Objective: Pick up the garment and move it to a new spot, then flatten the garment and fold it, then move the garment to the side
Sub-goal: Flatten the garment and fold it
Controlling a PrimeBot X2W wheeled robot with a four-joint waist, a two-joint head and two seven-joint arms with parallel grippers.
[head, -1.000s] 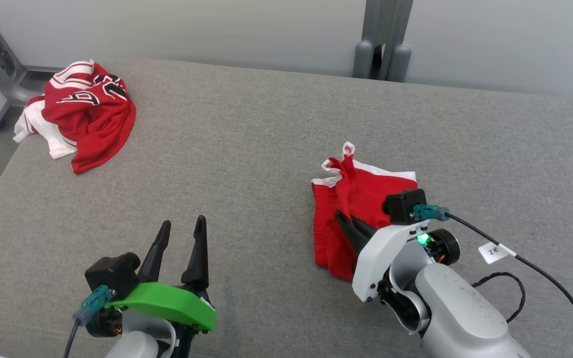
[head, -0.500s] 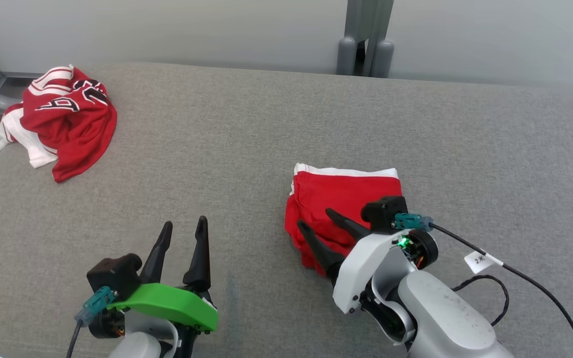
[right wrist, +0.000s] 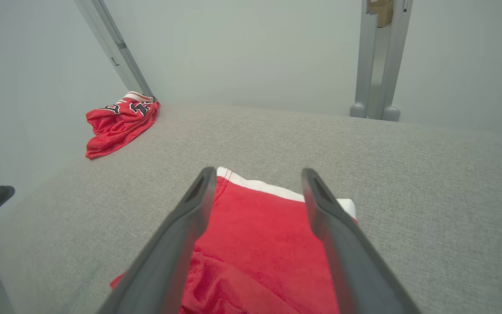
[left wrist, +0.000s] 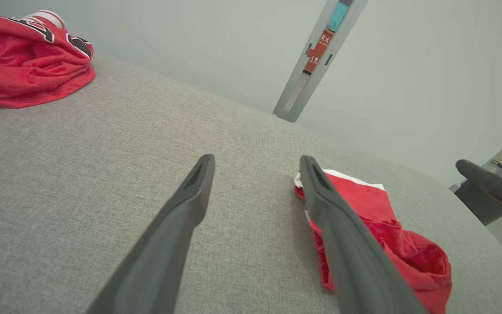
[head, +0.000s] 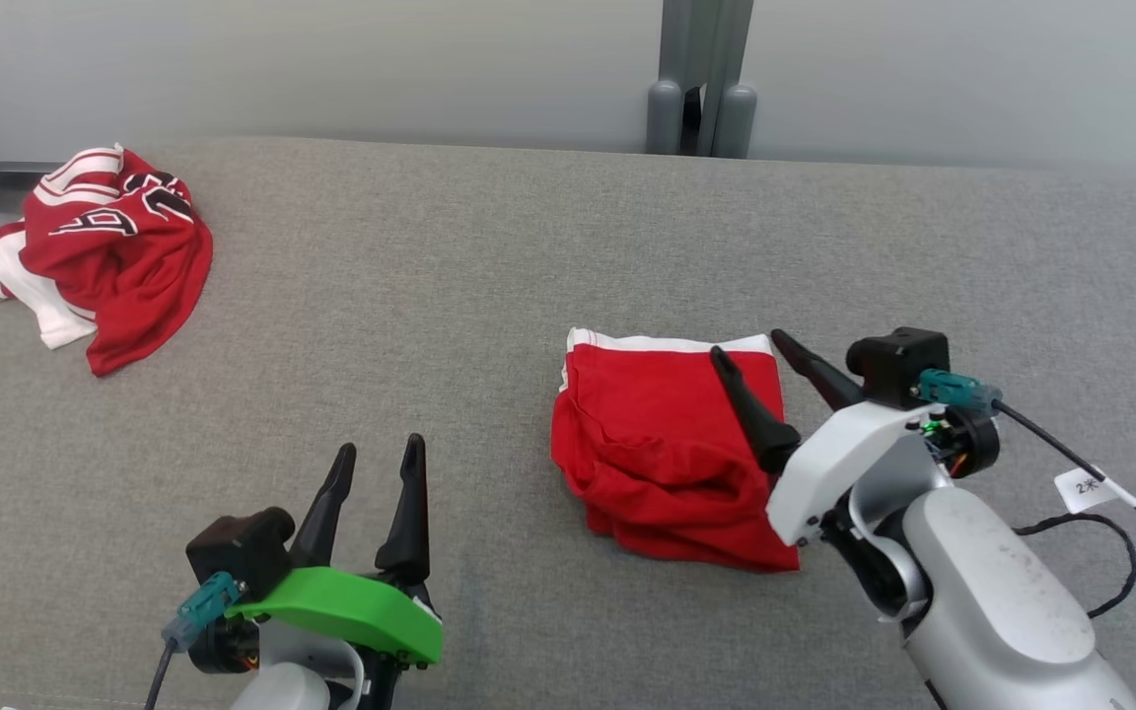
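A folded red garment with a white band along its far edge lies on the grey table, right of centre. Over its right side hovers my right gripper, open, with nothing between its fingers; in the right wrist view that gripper points at the garment. My left gripper stands open near the table's front edge, well left of the garment. In the left wrist view the left gripper frames bare cloth, with the garment to its right.
A crumpled red-and-white jersey with black lettering sits at the table's far left corner, also seen as the jersey and the jersey. A grey post rises behind the table. A tagged black cable trails from my right wrist.
My right gripper let go of the garment, opened, and moved back to the right above it. The garment now lies folded with its band flat. The camera also shifted.
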